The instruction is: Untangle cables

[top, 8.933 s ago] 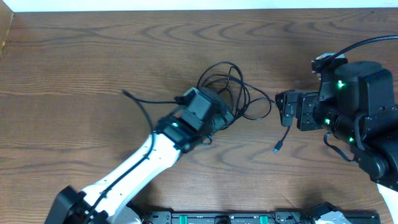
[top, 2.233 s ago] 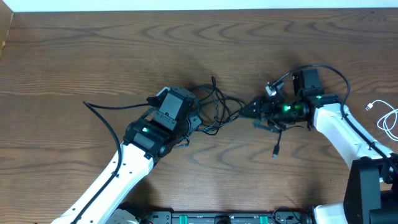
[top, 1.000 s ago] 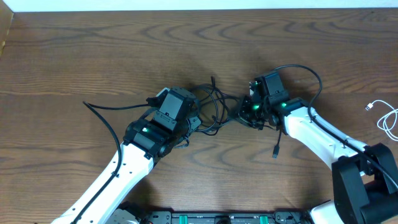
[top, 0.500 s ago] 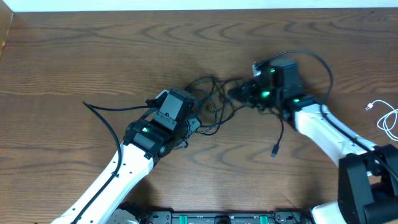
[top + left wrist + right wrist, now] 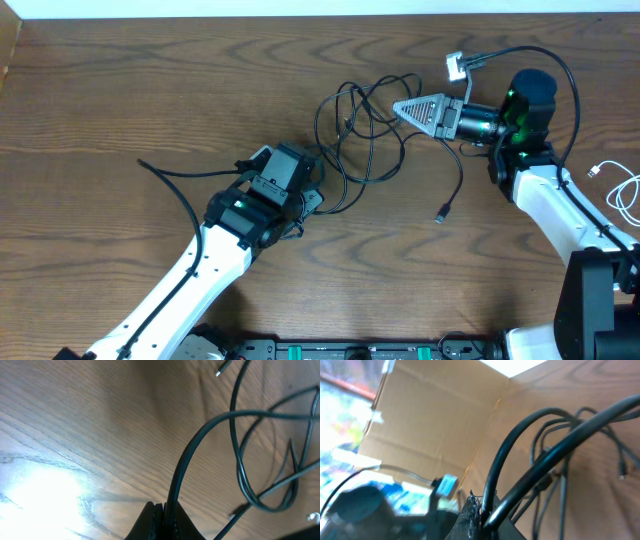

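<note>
Your left fingers (image 5: 156,514) are fully closed, gripping a black cable (image 5: 186,455). Your right fingers (image 5: 472,512) are fully closed, pinching black cable strands (image 5: 560,447).

overhead: bright, even, sharp; faint soft shadows beside thin black cables (image 5: 352,125) on dark brown wooden table (image 5: 150,90) | left wrist: white glare patch near left, cables slightly soft | right wrist: blurred, overexposed far left
</note>
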You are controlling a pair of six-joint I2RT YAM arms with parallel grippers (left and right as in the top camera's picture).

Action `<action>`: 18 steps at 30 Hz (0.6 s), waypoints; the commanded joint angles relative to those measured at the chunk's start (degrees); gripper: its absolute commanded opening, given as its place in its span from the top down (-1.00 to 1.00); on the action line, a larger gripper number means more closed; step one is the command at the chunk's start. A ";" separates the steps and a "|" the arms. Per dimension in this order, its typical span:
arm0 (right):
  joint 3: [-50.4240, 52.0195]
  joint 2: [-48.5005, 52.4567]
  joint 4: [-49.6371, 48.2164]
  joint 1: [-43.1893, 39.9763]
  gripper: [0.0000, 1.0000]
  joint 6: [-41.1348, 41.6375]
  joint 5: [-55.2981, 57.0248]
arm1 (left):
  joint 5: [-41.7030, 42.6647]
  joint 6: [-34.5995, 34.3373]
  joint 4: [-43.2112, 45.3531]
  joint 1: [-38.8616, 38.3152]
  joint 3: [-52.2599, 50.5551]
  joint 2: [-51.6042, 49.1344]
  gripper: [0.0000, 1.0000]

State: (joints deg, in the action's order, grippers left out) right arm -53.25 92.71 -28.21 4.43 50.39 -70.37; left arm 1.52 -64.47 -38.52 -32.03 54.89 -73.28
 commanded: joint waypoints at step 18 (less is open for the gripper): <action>-0.26 -1.20 -8.04 -8.41 0.98 -5.90 -14.03 | -13.51 0.37 -6.88 6.67 -0.07 -0.42 0.85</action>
State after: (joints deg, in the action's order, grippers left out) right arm -53.25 92.60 -36.53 -0.60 46.63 -87.02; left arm -11.62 -64.47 -44.84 -26.50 54.89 -73.67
